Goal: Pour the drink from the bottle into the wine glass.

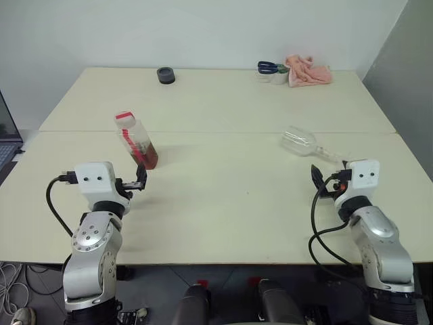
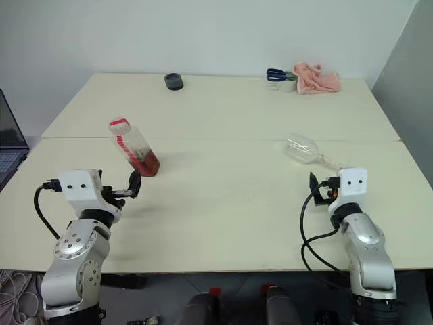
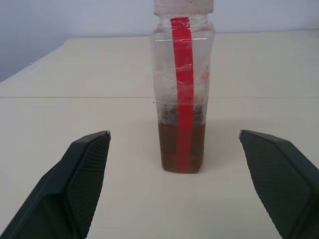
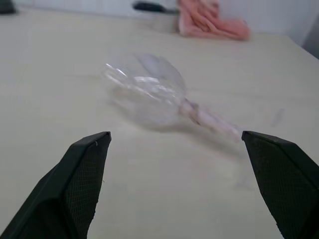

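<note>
At the near left edge of the pale table (image 1: 223,203), the left gripper (image 1: 141,180) hovers with its two black fingers (image 3: 87,169) spread wide and nothing between them; just beyond it stands the bottle (image 1: 137,141), upright on the table and apart from the fingers, with its red label band running down the clear side and its cap at the top; the drink (image 3: 182,152), a reddish-brown liquid, fills only the lowest part of the bottle; at the near right, the right gripper (image 1: 316,177) is likewise released, its fingers (image 4: 84,174) held far apart and gripping nothing; just beyond it the wine glass (image 1: 301,143) lies on its side on the table, its clear bowl pointing to the far left and its thin stem running back toward the right gripper, the glass untouched; further off, a seam crosses the table from left to right; near the far edge a small dark round object (image 1: 166,75) sits left of centre; at the far right a pink cloth (image 1: 308,70) lies crumpled, with blue-handled scissors (image 1: 268,67) just to its left.
</note>
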Tool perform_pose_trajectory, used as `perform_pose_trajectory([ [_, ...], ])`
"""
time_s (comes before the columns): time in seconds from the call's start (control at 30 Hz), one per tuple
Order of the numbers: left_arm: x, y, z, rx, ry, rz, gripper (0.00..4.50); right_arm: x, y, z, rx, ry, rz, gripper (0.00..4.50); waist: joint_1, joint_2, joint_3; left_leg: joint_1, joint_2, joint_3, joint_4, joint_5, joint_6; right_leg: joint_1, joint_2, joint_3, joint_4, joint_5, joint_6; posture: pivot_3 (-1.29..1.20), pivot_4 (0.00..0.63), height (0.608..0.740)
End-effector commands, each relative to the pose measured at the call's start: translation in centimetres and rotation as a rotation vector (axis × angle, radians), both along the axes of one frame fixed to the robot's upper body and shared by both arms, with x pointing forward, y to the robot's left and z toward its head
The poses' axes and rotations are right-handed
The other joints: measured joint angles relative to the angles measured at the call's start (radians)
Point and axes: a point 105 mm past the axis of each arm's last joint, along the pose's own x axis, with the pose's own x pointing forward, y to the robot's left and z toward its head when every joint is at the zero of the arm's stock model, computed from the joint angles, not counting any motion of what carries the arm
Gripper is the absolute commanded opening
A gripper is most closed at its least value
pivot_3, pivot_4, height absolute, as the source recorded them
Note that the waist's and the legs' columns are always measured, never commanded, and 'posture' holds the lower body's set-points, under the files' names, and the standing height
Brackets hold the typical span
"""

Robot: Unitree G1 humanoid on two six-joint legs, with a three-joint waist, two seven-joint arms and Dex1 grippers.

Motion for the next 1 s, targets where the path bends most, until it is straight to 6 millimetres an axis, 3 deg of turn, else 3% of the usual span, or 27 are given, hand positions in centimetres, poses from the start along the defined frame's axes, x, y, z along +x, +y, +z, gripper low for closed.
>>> perform_pose_trajectory([
  [0.03,0.1,0.3,0.9,0.041,-0.031,0.032,4.47,-1.4,4.7,3.8,0.049,-0.089,0.375,4.50,-0.001,0.000,0.000,0.000,0.000,0.000,0.000,0.000,0.000,0.000,0.000,0.000,0.000,0.000,0.000,0.00,0.150,0.740],
  [0.17,1.2,-0.5,1.2,0.036,-0.043,0.011,4.47,-3.3,8.6,4.7,0.038,-0.005,0.770,4.50,0.001,0.000,0.000,0.000,0.000,-0.002,0.000,0.000,0.000,0.002,0.000,-0.002,-0.001,0.000,0.000,0.00,0.150,0.740],
  [0.3,2.1,-1.0,1.7,0.029,-0.060,-0.015,4.47,-3.8,10.1,5.6,0.012,0.031,0.940,4.50,0.003,-0.001,0.000,0.000,-0.001,-0.003,0.001,0.000,0.000,0.004,0.000,-0.003,-0.003,0.000,0.000,0.00,0.150,0.740],
  [0.53,3.4,-1.8,2.1,0.017,-0.078,-0.061,4.47,-2.7,11.2,7.0,0.029,-0.008,0.956,4.50,0.003,-0.001,0.000,0.000,-0.001,-0.004,0.001,0.000,0.000,0.004,0.000,-0.003,-0.003,0.000,0.000,0.00,0.150,0.740],
  [1.0,7.0,-1.5,4.4,0.036,-0.164,-0.078,4.47,-3.0,11.8,6.7,0.075,-0.022,0.927,4.50,0.002,-0.001,0.000,0.000,-0.001,-0.004,0.001,0.000,0.000,0.003,-0.001,-0.004,-0.003,0.000,0.000,0.00,0.150,0.740],
])
